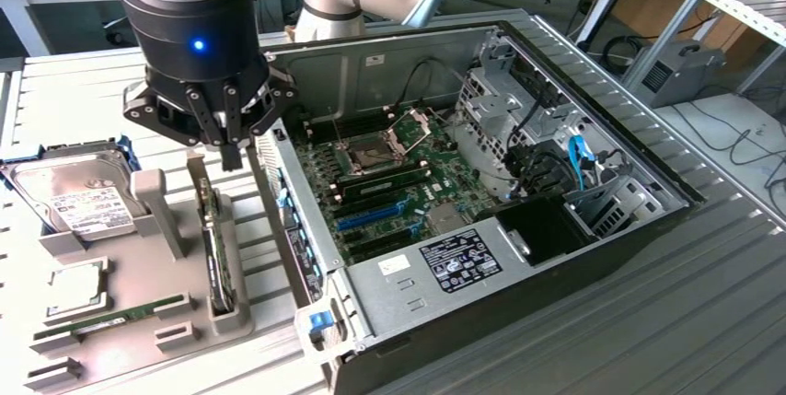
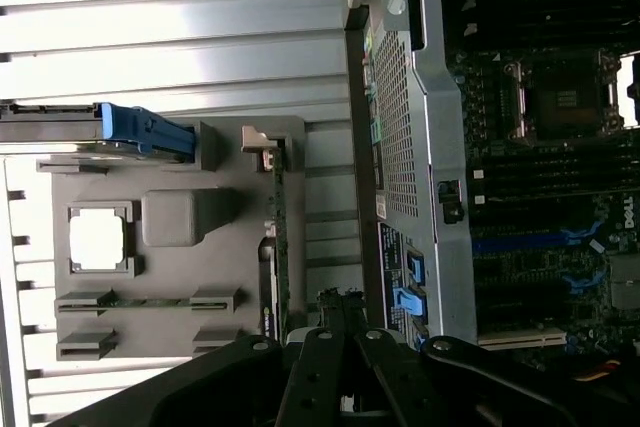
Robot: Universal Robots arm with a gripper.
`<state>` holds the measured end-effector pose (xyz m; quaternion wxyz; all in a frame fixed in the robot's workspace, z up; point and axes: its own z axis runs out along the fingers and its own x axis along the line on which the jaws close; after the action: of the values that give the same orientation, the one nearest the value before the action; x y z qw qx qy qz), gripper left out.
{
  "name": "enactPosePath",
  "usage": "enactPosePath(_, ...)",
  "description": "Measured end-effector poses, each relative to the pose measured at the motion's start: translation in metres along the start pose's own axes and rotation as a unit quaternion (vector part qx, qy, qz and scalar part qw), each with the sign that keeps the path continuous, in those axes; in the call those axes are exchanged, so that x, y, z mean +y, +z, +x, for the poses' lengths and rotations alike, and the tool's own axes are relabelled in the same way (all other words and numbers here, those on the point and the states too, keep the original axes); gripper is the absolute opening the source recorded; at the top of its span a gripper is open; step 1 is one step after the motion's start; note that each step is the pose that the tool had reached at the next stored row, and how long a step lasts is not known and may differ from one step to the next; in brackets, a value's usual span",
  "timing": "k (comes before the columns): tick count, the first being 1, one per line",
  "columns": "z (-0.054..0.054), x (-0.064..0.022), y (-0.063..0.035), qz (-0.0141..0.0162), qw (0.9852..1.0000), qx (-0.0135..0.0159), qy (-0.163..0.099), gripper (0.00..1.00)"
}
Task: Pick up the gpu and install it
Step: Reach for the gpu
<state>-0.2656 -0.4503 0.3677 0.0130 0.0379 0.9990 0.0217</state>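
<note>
The gpu stands on its edge in a slot of the grey holder, left of the computer case in the exterior view. Its silver end bracket rises at the far end. In the wrist view the gpu is a thin green strip seen edge-on. My gripper hangs well above the gap between the card and the case, fingers shut with nothing between them. In the wrist view my fingertips sit to the right of the card.
The open computer case lies right of the holder, with the motherboard and blue card slots exposed. A hard drive, a processor chip and a memory stick also rest in the holder. The case wall stands close to the gpu.
</note>
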Motion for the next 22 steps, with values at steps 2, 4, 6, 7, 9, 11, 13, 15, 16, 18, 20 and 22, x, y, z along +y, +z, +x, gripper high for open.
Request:
enactPosePath(2,0.0,-0.0002,0.0005,0.0,1.0,0.0,0.0,0.11)
enactPosePath(4,0.0,-0.0004,0.001,0.0,1.0,0.0,0.0,0.11)
enactPosePath(6,0.0,-0.0005,0.0015,0.0,1.0,0.0,0.0,0.11)
enactPosePath(7,0.0,-0.0006,0.0017,0.0,1.0,0.0,0.0,0.11)
enactPosePath(9,0.0,-0.0008,0.0021,0.0,1.0,0.0,0.0,0.11)
enactPosePath(11,0.0,-0.0009,0.0026,0.0,1.0,0.0,0.0,0.11)
enactPosePath(13,0.0,-0.0011,0.0031,0.0,1.0,0.0,0.0,0.11)
enactPosePath(15,0.0,-0.0012,0.0036,0.0,1.0,0.0,0.0,0.11)
enactPosePath(16,0.0,-0.0013,0.0039,0.0,1.0,0.0,0.0,0.11)
enactPosePath(18,0.0,-0.0015,0.0045,0.0,1.0,0.0,0.0,0.11)
enactPosePath(20,0.0,-0.0017,0.0051,0.0,1.0,0.0,0.0,0.11)
enactPosePath(22,0.0,-0.0019,0.0056,0.0,1.0,0.0,0.0,0.11)
